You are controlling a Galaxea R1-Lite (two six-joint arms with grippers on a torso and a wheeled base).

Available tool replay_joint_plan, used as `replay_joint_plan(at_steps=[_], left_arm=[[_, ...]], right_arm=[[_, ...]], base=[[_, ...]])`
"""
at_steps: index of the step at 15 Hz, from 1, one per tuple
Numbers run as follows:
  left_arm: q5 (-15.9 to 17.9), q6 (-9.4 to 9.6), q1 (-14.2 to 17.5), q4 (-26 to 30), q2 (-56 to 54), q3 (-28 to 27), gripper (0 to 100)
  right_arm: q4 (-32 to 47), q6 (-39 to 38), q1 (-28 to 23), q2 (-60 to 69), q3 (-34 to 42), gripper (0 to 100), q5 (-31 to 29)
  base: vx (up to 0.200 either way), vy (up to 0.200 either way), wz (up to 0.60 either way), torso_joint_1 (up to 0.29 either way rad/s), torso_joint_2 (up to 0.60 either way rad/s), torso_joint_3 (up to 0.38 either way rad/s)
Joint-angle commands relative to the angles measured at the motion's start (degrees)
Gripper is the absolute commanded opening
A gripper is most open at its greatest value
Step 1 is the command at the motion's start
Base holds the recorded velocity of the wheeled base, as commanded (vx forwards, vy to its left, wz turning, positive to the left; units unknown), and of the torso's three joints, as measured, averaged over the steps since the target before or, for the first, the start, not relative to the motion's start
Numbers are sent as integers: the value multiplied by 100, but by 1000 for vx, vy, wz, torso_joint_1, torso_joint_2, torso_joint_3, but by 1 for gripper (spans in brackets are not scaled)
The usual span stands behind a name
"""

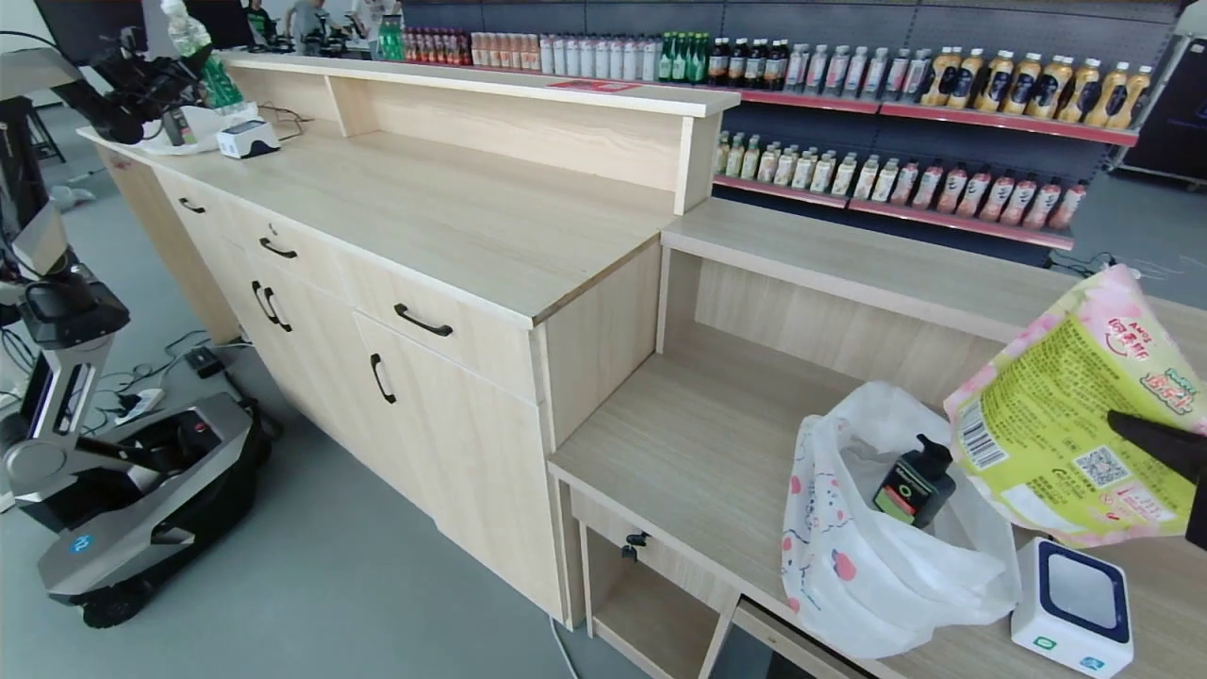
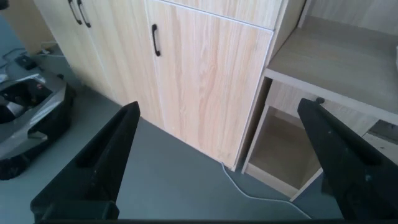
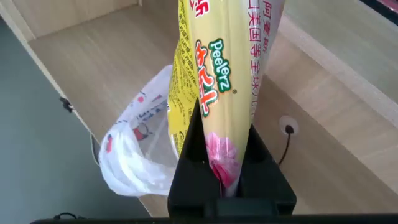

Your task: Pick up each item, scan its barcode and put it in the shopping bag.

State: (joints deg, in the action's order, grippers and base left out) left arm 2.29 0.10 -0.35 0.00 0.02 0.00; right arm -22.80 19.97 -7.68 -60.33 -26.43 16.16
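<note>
Two dark fingers (image 3: 189,158) of my right gripper (image 3: 221,149) are clamped on the pink-edged end of the snack pouch (image 3: 217,62), one on each flat side. From the wrist camera the pouch runs straight out from the grip, edge-on. In the head view the right arm comes in from the near right edge. It holds the yellow-green pouch (image 1: 1066,424) tilted in the air, printed back toward me, with its barcode (image 1: 976,443) on the lower left edge. The pouch hangs over the scanner (image 1: 1075,599), a white box with a dark-framed window on the near right of the low surface (image 1: 698,434). Just left of the scanner the white shopping bag (image 1: 877,556) stands open with a black pump bottle (image 1: 915,486) inside it.

My left gripper (image 2: 217,106) is spread wide with nothing between its fingers (image 2: 99,168). That arm hangs low, its camera facing a pale cabinet door (image 2: 205,74) and the grey floor (image 2: 168,180). Far behind, shelves (image 1: 943,85) carry rows of drink bottles.
</note>
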Motion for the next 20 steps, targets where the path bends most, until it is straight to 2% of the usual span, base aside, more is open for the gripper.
replay_joint_plan(at_steps=[1,6,11,17,20], left_arm=[[-1,-1,0,0,6,0,100],[-1,-1,0,0,6,0,100],[-1,-1,0,0,6,0,100],[-1,-1,0,0,6,0,100],[-1,-1,0,0,6,0,100]], right_arm=[[21,-63,452,-216,41,0,-184],[-322,-63,135,-1657,50,0,-184],[-559,-98,-269,-2132,129,0,-184],[-577,-81,-216,-2633,120,0,-184],[-823,-90,-181,-2967,112,0,-184]], base=[[0,0,0,0,0,0],[0,0,0,0,0,0],[0,0,0,0,0,0],[0,0,0,0,0,0],[0,0,0,0,0,0]])
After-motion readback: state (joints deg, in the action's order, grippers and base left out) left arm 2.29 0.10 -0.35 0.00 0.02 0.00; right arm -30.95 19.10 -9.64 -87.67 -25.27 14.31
